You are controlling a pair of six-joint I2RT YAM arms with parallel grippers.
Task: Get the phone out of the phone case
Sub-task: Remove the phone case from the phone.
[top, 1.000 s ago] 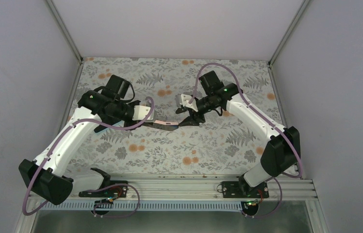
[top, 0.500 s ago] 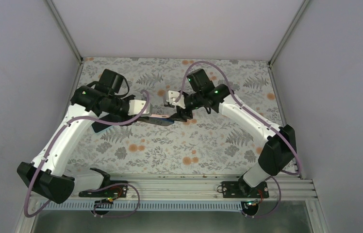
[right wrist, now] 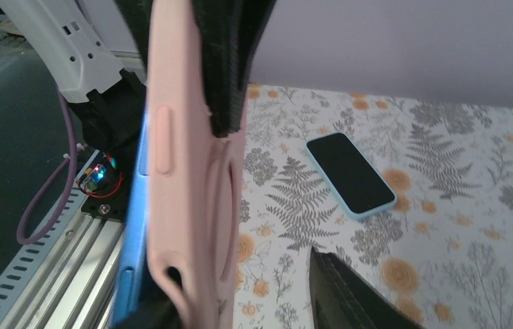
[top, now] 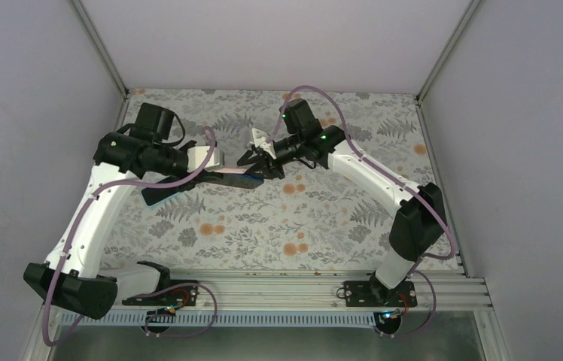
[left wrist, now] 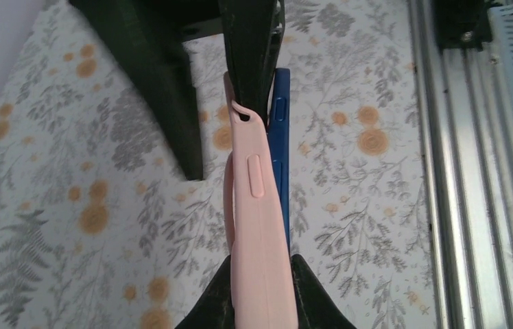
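My left gripper (left wrist: 259,264) is shut on a pink phone case (left wrist: 257,205), which it holds on edge above the table. The blue phone (left wrist: 280,137) lies against the case's right side, its edge standing partly out of it. In the top view the left gripper (top: 222,173) and the right gripper (top: 254,162) meet over the back middle of the table. The right gripper (right wrist: 240,288) straddles the far end of the case (right wrist: 185,171) and phone (right wrist: 134,226). One of its fingers (right wrist: 350,295) stands clear of the case. The other is at the end of the case, in front of the phone.
A second phone (right wrist: 350,173) in a light blue case lies screen up on the flowered table (top: 301,218), under the left arm (top: 162,194). The aluminium rail (left wrist: 459,171) runs along the near edge. Grey walls close in the sides and back.
Both arms have moved toward the back left, carrying the case and phone with them. The right gripper has turned and slid in over the end of the case.
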